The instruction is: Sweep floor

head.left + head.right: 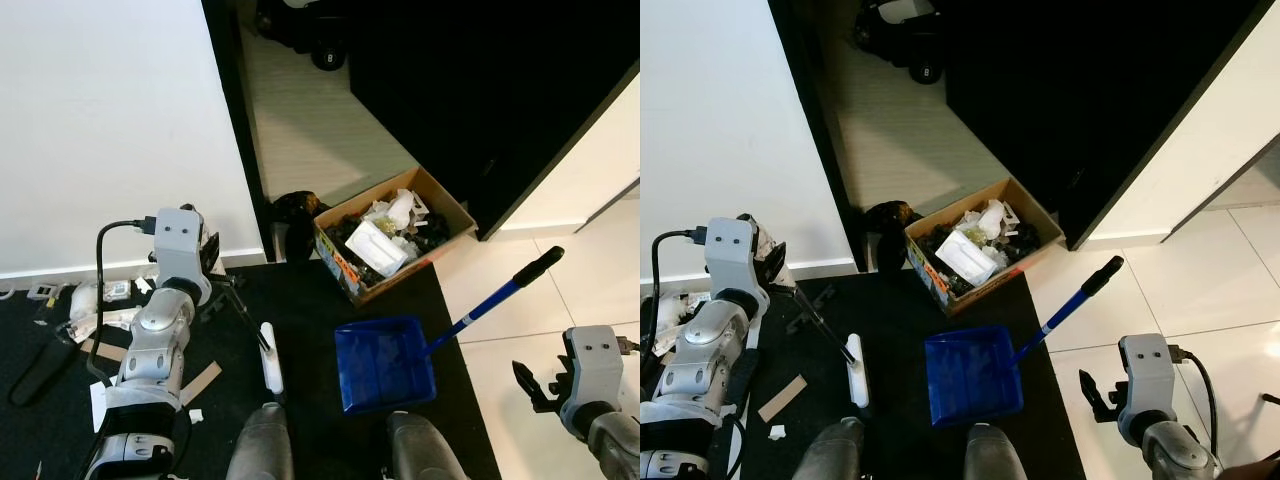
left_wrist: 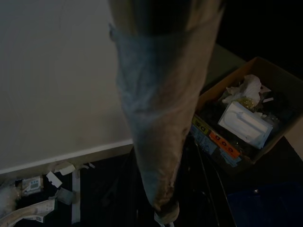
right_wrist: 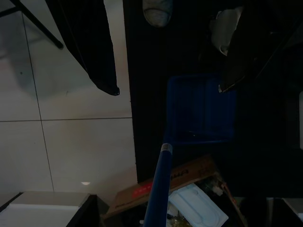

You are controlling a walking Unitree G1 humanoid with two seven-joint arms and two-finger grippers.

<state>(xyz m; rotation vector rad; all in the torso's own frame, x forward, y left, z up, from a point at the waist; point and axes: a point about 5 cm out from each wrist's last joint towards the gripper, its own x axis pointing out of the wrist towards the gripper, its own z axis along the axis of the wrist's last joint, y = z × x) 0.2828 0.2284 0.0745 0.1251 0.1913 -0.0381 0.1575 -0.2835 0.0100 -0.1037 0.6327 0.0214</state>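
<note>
Fingers of my right gripper [image 3: 165, 61] spread empty; left gripper [image 1: 215, 265] at the broom stick, grip unclear.

Nearest me, the blue dustpan [image 1: 385, 365] sits on the dark mat, its handle [image 1: 495, 295] slanting toward my right arm; the trash box [image 1: 392, 235] lies beyond.

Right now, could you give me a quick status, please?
Left tool grips broom. Right tool open, empty. Blue dustpan on dark mat, cardboard box behind.

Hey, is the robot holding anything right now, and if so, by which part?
The left gripper is shut on the broom handle at its upper end. The right gripper is open, holding nothing; the dustpan sits on the floor.
</note>
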